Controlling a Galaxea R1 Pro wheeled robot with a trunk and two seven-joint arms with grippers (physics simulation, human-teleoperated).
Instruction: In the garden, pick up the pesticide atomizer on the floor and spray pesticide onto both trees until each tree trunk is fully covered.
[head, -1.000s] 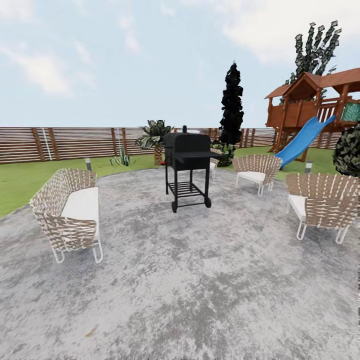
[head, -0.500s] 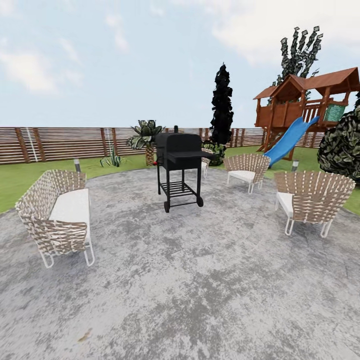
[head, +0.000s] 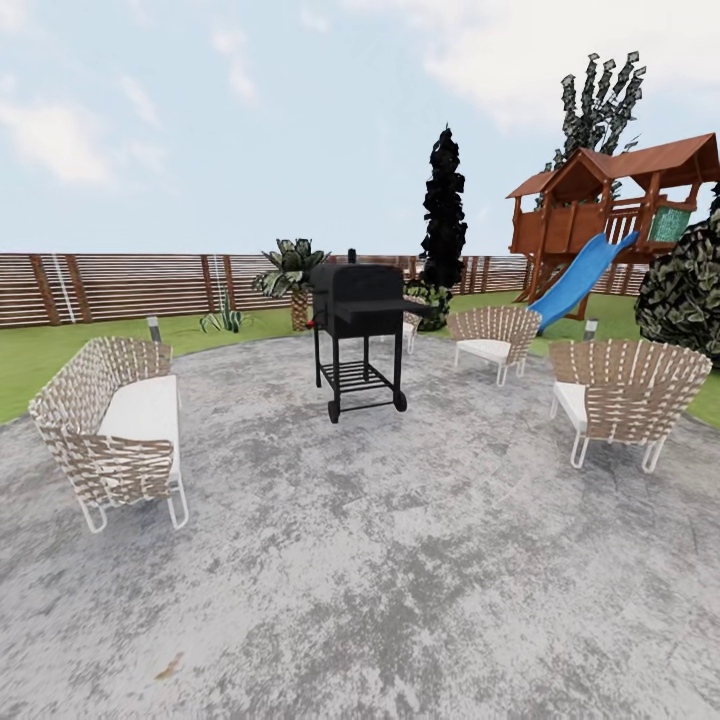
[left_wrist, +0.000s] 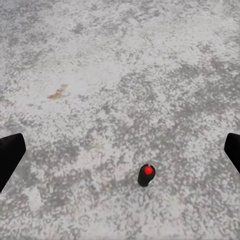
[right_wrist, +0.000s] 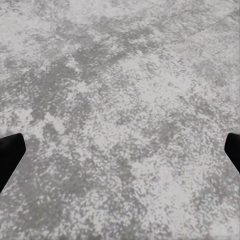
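I am seeing the pesticide atomizer (left_wrist: 146, 175) standing on mottled grey paving (left_wrist: 120, 75); left gripper (left_wrist: 120, 152) and right gripper (right_wrist: 120, 152) are both spread wide, holding nothing.

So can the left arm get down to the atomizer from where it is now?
Probably yes. In the left wrist view the pesticide atomizer stands on bare paving with nothing around it, and the left claw is open wide above it, though still well off the ground.
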